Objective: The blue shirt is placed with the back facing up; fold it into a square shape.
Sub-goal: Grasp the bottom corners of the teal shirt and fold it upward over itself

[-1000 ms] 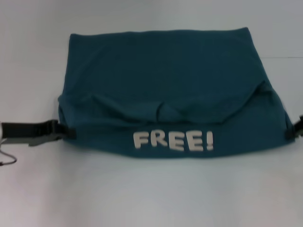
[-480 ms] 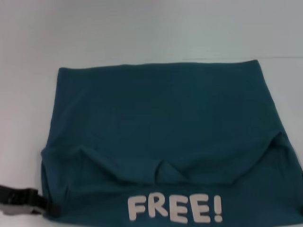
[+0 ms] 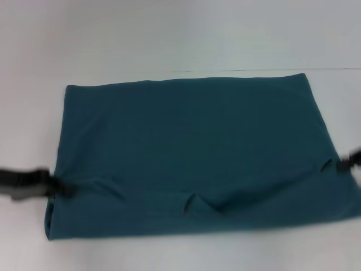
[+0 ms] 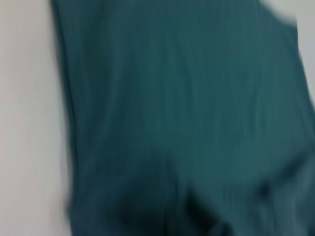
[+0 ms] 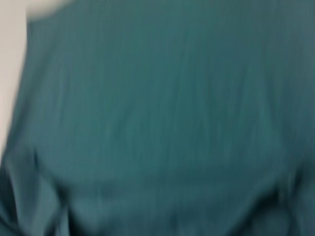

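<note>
blue shirt (image 3: pixel 192 152) flipped, FREE! lettering gone

Left claw (image 3: pixel 62 186), right claw (image 3: pixel 342 165) low, spread wide

One shirt (image 3: pixel 192 158) lies on one table (image 3: pixel 169 34). Two grippers show: the left gripper (image 3: pixel 62 185) at the shirt's left edge, the right gripper (image 3: pixel 343 165) at the shirt's right edge
</note>
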Controlling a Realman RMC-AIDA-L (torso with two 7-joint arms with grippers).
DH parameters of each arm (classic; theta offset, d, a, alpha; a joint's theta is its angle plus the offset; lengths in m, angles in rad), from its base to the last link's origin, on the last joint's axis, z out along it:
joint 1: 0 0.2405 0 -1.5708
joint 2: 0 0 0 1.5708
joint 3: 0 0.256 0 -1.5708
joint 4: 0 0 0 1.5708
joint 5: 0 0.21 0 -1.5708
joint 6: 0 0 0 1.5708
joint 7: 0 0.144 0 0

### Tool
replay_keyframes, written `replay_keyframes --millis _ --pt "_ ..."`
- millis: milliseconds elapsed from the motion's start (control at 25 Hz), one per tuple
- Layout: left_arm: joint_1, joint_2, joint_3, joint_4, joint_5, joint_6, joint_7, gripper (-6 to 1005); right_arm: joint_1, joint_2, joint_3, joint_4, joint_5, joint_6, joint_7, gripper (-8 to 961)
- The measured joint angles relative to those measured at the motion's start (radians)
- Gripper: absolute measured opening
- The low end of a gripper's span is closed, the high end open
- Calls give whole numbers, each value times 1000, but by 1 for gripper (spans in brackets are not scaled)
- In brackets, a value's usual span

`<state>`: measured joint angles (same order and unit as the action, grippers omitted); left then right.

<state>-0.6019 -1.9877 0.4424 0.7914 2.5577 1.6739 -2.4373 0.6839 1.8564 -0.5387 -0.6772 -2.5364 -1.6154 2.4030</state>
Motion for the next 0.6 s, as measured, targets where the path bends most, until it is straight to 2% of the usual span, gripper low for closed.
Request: replay_keyframes --millis 200,360,480,600 --pt "-86 21 -23 -67 -1 -191 -61 24 16 4 33 11 163 201 22 63" --pt "-160 28 -29 -128 -1 -341 -74 23 47 27 21 23 229 375 26 68" --pt "-200 19 -21 -160 -2 -461 -82 23 76 55 0 31 230 516 21 71" --pt "-228 -4 3 -191 -2 -601 -86 24 102 76 -54 57 227 653 21 74"
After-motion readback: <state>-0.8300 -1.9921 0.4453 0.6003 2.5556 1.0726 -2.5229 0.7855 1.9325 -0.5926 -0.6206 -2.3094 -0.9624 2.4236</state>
